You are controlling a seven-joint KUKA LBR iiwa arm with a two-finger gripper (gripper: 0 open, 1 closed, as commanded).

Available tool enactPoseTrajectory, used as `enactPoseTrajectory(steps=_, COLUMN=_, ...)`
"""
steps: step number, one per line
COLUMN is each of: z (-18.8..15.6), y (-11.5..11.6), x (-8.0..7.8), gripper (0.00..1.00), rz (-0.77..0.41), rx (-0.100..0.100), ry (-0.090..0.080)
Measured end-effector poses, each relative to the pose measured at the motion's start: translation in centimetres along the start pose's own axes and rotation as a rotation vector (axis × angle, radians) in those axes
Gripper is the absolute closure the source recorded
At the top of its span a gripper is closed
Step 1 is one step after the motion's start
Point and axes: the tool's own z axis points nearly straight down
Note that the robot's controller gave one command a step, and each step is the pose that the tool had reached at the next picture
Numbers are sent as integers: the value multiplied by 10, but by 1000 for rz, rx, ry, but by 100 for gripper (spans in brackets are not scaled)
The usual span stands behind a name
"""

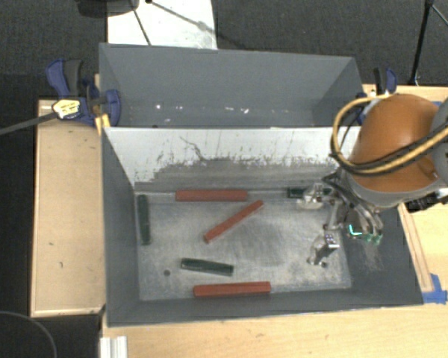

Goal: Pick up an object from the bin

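Camera view: the gripper (322, 250) hangs low over bare floor at the right end of the grey bin (231, 88), touching none of the loose things; whether it is open or closed cannot be told. Nothing lies under it. Nearest are a small dark green piece (296, 193) by the far wall and a near red-brown stick (231, 289) along the near wall. Further left lie a slanted red-brown stick (233, 221), a far red-brown stick (211, 195), and two dark green sticks (206, 266), all apart.
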Motion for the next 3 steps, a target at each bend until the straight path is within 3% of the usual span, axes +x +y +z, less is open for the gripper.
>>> enactPoseTrajectory(steps=1, z=-4, y=0, x=-2, gripper=0, rz=-1, rx=0, ry=-8)
enactPoseTrajectory(steps=2, z=43, y=32, x=-15, gripper=0, rz=-25, rx=1, ry=-16)
enactPoseTrajectory(steps=3, z=79, y=49, x=-38, gripper=0, rz=-166, rx=-1, ry=-7)
